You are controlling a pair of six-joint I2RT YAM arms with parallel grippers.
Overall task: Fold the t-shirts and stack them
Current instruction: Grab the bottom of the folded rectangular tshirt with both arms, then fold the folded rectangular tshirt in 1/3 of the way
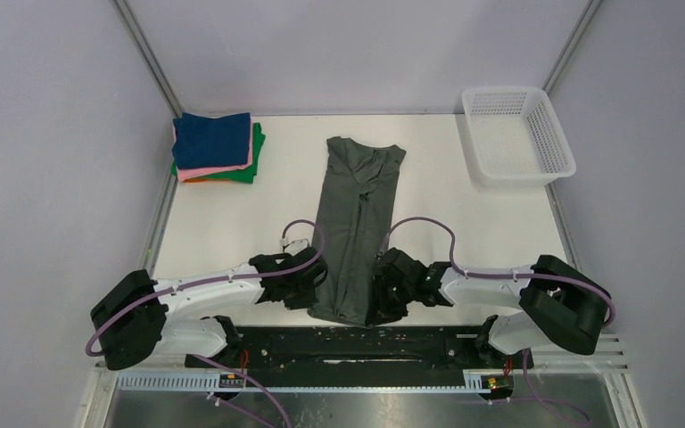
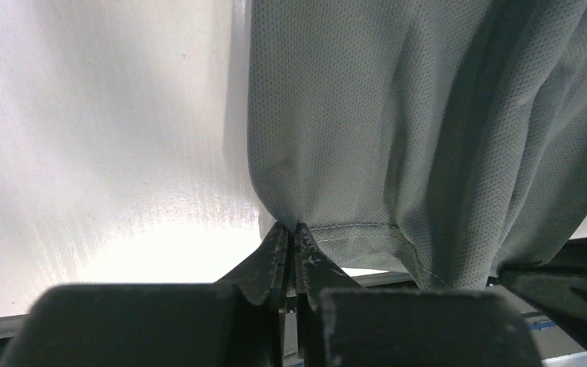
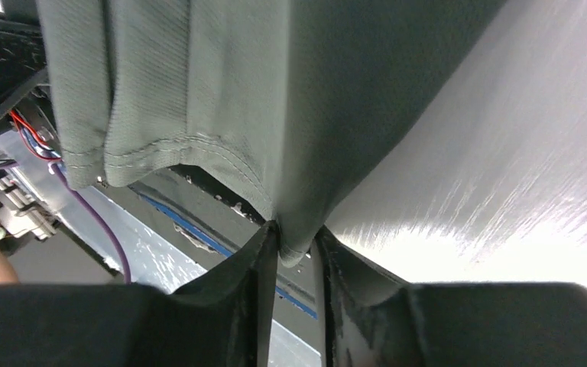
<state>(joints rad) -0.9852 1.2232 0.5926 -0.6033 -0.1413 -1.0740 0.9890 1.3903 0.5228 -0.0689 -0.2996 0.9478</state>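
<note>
Now the left pincer and right pincer each pinch a hem corner of the dark grey-green t-shirt, lying lengthwise on the table. Best lift evenly, carrying hem to collar, edges aligned.

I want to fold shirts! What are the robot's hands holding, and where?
The left gripper and right gripper each pinch the dark grey-green t-shirt at a bottom hem corner.

Seemingly a robotics lab test cell; a white table boxed in by plain grey panels on metal posts; along the frame's bottom, two cabled robot arms bolted to a black rail.
</note>
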